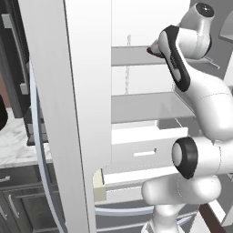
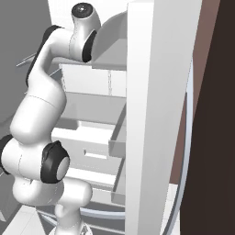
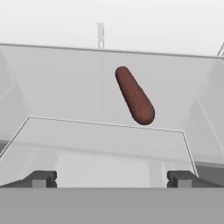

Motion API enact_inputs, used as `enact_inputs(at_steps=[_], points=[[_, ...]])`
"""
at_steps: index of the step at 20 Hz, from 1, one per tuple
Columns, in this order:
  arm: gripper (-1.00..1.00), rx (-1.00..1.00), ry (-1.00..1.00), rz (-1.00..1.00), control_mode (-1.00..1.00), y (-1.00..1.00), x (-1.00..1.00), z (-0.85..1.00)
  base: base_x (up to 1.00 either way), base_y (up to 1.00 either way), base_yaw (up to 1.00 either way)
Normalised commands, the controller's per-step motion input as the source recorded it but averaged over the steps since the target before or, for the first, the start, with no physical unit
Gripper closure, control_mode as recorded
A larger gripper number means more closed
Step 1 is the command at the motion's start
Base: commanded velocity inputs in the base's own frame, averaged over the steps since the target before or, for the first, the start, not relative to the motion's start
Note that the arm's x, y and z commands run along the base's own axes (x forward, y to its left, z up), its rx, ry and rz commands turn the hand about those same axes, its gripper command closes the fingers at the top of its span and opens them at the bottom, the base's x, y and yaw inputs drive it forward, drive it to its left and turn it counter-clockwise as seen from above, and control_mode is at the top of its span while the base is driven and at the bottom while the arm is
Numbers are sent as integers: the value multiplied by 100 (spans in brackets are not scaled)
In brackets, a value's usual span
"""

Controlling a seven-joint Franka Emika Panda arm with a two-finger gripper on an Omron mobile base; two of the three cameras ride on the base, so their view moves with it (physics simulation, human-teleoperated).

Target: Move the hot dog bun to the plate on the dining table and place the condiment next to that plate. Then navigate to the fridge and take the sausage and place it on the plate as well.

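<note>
A dark reddish-brown sausage lies on a grey fridge shelf, slanting from upper left to lower right in the hand view. My gripper is open, its two dark fingertips spread wide at the bottom, short of the sausage and apart from it. In the left base view a sliver of the sausage shows on the upper shelf, right beside my arm's wrist. The hot dog bun, condiment and plate are out of view.
The open fridge door stands at the left of the arm; another door panel rises at its right. Below the upper shelf are a second shelf and white drawers. A marble counter lies far left.
</note>
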Motion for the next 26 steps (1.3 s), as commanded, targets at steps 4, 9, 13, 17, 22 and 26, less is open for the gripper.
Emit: enact_inputs(at_steps=[4, 9, 13, 17, 22, 26], points=[[-100, 0, 0, 0, -100, -12, 27, -7, 0, 0, 0], [-100, 0, 1, 0, -100, -6, 35, -7, 0, 0, 0], [-100, 0, 1, 0, -100, -8, 39, -7, 0, 0, 0], [-100, 0, 0, 0, -100, -11, 38, 0, 0, 0, 0], [-100, 0, 0, 0, -100, -10, 35, 0, 0, 0, 0], [-100, 0, 0, 0, -100, -5, 35, 0, 0, 0, 0]])
